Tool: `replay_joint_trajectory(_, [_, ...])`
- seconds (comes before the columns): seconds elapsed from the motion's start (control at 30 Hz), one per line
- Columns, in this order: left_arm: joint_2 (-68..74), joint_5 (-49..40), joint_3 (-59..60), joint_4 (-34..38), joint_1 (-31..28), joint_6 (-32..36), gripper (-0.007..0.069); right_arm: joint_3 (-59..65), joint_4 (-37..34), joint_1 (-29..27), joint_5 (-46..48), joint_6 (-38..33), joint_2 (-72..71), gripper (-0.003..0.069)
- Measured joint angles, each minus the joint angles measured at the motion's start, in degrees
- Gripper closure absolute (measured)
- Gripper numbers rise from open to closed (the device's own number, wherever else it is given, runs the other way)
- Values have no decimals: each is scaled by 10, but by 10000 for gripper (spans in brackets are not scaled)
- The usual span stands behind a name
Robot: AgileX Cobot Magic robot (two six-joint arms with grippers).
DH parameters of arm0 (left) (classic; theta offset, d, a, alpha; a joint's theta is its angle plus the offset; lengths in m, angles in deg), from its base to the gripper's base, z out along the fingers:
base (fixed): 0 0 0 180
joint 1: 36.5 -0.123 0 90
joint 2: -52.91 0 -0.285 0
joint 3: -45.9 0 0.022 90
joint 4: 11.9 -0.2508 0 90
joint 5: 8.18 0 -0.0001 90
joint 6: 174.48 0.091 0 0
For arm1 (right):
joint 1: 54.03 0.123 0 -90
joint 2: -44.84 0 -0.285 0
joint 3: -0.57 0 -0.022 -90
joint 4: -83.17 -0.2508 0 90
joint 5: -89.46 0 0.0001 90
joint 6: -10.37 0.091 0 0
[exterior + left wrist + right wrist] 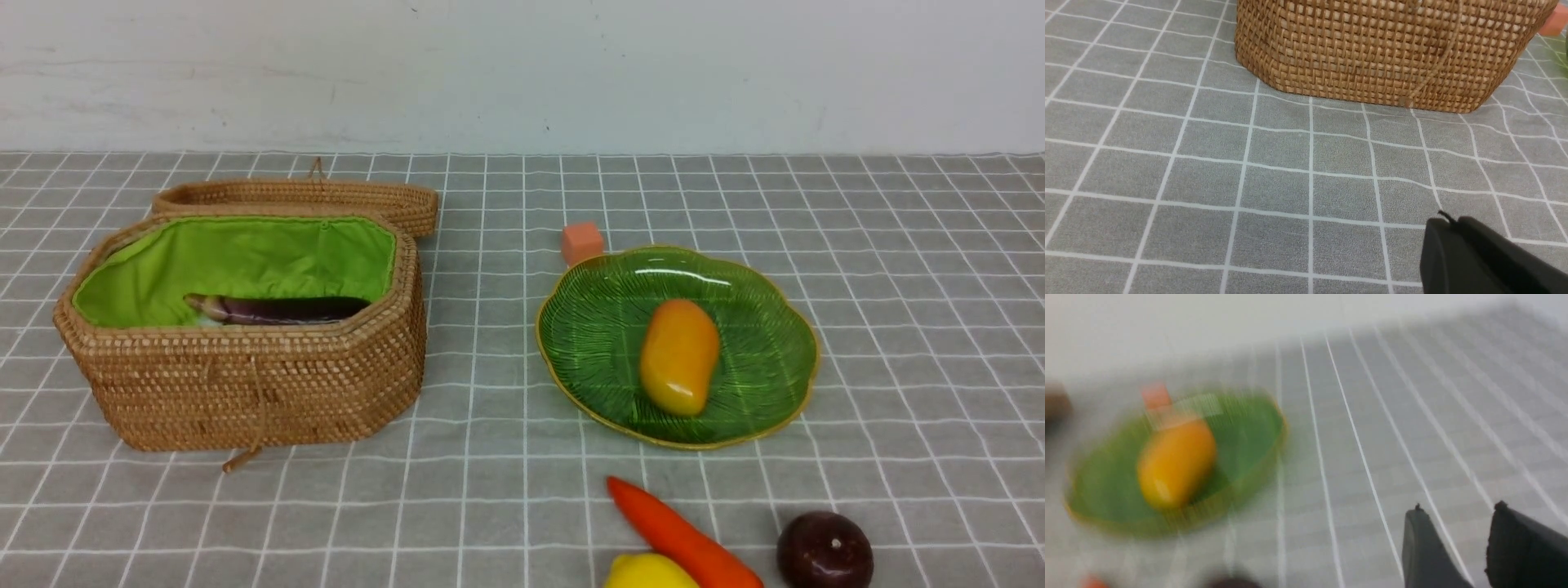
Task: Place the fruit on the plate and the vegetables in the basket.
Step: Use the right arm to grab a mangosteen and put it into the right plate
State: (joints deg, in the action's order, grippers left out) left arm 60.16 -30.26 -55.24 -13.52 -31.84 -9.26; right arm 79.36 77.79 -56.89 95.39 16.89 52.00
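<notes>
Left gripper (1453, 222) hangs low over the grey checked surface (490, 490), jaws looking pressed together w/ nothing between them, a short way from the basket's woven wall. The basket (245, 384) stands at far left, open, its lid (302, 200) lying flat behind it, still attached. Inside, against the green lining, a dark purple eggplant (277, 309) lies lengthwise along the near wall; whatever else is in there is hidden by the rim. Right of the basket, a small orange-pink cube (582, 242) sits just off the plate's far-left edge. The green leaf-shaped plate (759, 384) sits center-right, w/ the mango (679, 356) lying on it approx. in the middle. In front of the plate, on the bare surface: a carrot (682, 539) lying at an angle, tip toward the plate, and a lemon (649, 573) touching it at the bottom edge of the front view, partly cut off. A round maroon fruit (824, 550) sits just right of the carrot, apart from it. Right gripper (1457, 510), seen in a blurred wrist shot, is above open surface to the plate's right, jaws apart and holding nothing.
</notes>
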Motion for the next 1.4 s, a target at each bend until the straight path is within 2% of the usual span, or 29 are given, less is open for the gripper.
replay_joint_trajectory(0.13, [0,0,0,0,0,0,606,0,-59,0,-119,11,0,418])
replay_joint_trajectory(0.3, [0,0,0,0,0,0,602,-10,-112,0,-153,54,0,418])
replay_joint_trajectory(0.33, [0,0,0,0,0,0,601,-28,-119,0,-139,82,0,418])
replay_joint_trajectory(0.43, [0,0,0,0,0,0,599,-92,-120,0,-82,108,2,418])
replay_joint_trajectory(0.57, [0,0,0,0,0,0,599,-197,-120,0,20,111,45,418])
replay_joint_trajectory(0.63, [0,0,0,0,0,0,599,-288,-119,0,130,102,114,418])
replay_joint_trajectory(0.7, [0,0,0,0,0,0,596,-324,-116,0,180,86,160,418])
replay_joint_trajectory(0.73, [0,0,0,0,0,0,595,-365,-108,0,243,50,214,418])
replay_joint_trajectory(0.83, [0,0,0,0,0,0,594,-395,-109,0,298,-28,290,418])
replay_joint_trajectory(0.97, [0,0,0,0,0,0,589,-402,-195,0,354,-132,376,418])
replay_joint_trajectory(1.0, [0,0,0,0,0,0,586,-402,-241,0,386,-179,414,418])
replay_joint_trajectory(1.13, [0,0,0,0,0,0,585,-404,-310,0,439,-281,490,400])
replay_joint_trajectory(1.27, [0,0,0,0,0,0,581,-425,-304,28,463,-296,565,309])
replay_joint_trajectory(1.4, [0,0,0,0,0,0,575,-460,-239,99,464,-246,622,175])
